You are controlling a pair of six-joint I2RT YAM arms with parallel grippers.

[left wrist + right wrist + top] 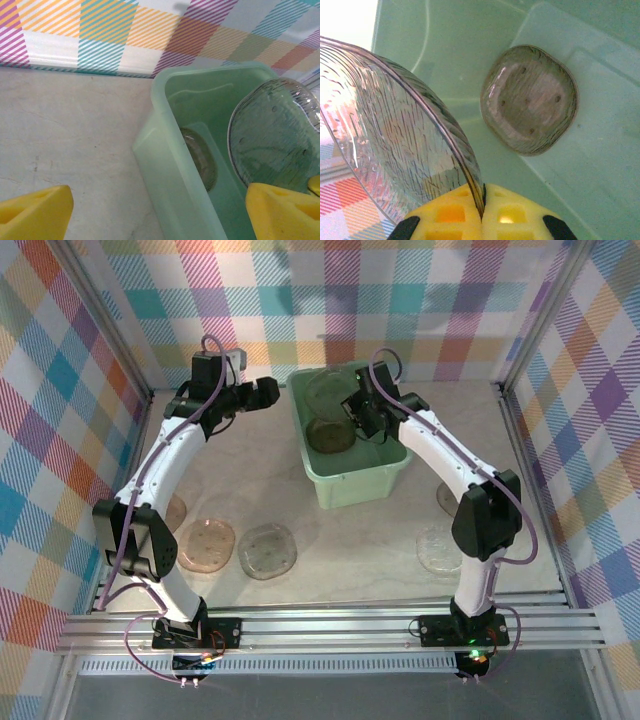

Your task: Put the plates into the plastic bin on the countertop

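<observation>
Two-fingered, clamping a clear plate (395,130) by its rim in the right claw (482,200), holding it on edge above the plastic bin (360,483) lying lengthwise away from the arms. Hovering the left claw (159,200), spread wide, above the counter (75,130) by the bin's left wall. Looking down on a brown plate (530,100) lying flat inside.

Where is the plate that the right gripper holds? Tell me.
In the right wrist view, the held plate hangs on edge in the right gripper, over the plastic bin, left of another plate lying on its floor.
</observation>
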